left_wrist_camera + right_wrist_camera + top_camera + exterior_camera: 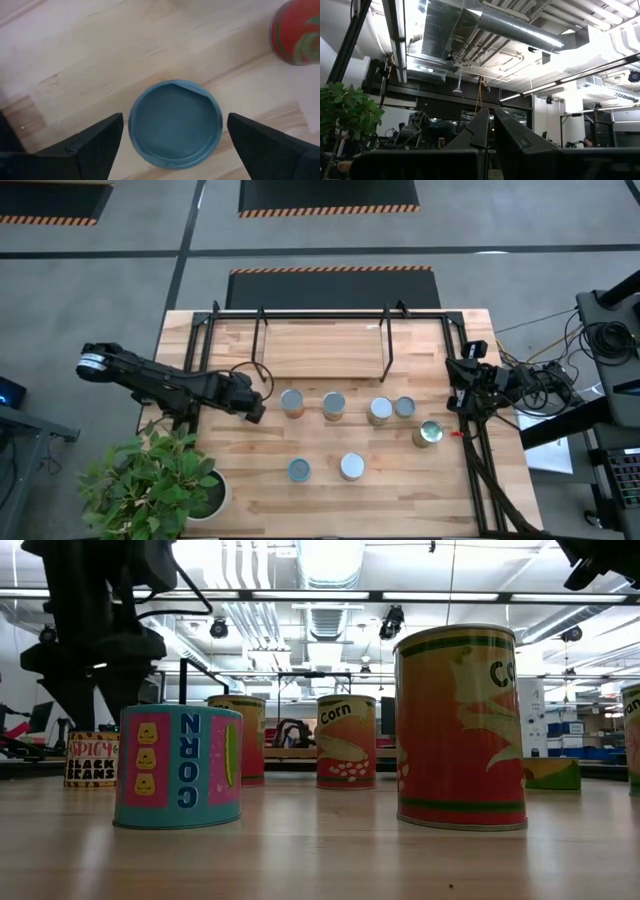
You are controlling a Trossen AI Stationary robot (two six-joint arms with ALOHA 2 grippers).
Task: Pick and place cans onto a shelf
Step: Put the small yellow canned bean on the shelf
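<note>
Currently left gripper [172, 145], jaws released, straddles the blue-topped round tin can [175, 122], frame centre. Centre the fingers, then close squarely. Right gripper [490, 130] clenched, right edge.

From my remote station I record the shelf [320, 345] standing at the far side of the tabletop [400, 490], centred between the two arms. In front of it, a row of four cans [334, 406] runs across the middle; a fifth can [428, 434] lies just beyond the row's right end, slightly nearer the front edge. Two more cans [299, 470] stand side by side, apart, nearer the front. A potted plant [155, 480] occupies the front left corner. The left claw [258, 410] sits just left of the row's leftmost can [175, 122], fingers either side of another can. The right claw [462, 385] rests at the right edge.
</note>
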